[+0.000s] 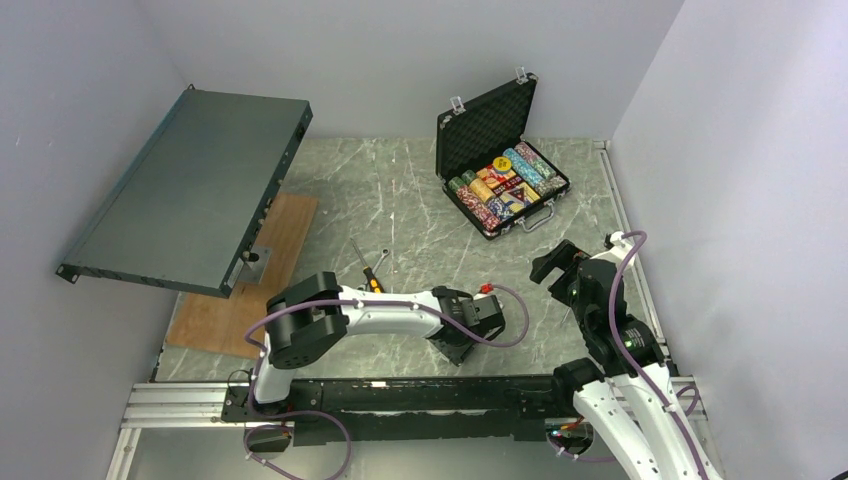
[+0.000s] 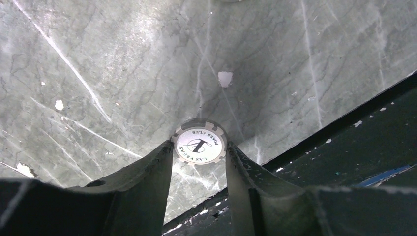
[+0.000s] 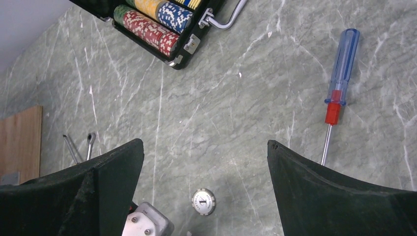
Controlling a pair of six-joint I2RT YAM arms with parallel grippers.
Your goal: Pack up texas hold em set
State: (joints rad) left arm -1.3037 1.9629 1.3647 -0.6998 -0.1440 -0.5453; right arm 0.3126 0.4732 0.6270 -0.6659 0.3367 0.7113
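Note:
The black briefcase (image 1: 500, 190) stands open at the back right, its lid upright, with rows of coloured poker chips (image 1: 505, 180) inside. Its near corner shows in the right wrist view (image 3: 182, 51). My left gripper (image 2: 199, 150) is low over the table's front and shut on a white-faced grey poker chip (image 2: 199, 142) at its fingertips. In the top view the left gripper (image 1: 457, 348) points down by the front rail. A second such chip (image 3: 203, 201) lies flat on the table. My right gripper (image 3: 204, 147) is wide open and empty above it, and sits right of centre in the top view (image 1: 560, 262).
A blue-handled screwdriver (image 3: 342, 59) lies right of my right gripper. A yellow-handled screwdriver (image 1: 372, 283) and a wrench (image 1: 358, 256) lie at centre left. A large dark-grey panel (image 1: 190, 190) leans at the left over a wooden board (image 1: 270, 250). The black rail (image 2: 364, 132) runs along the front.

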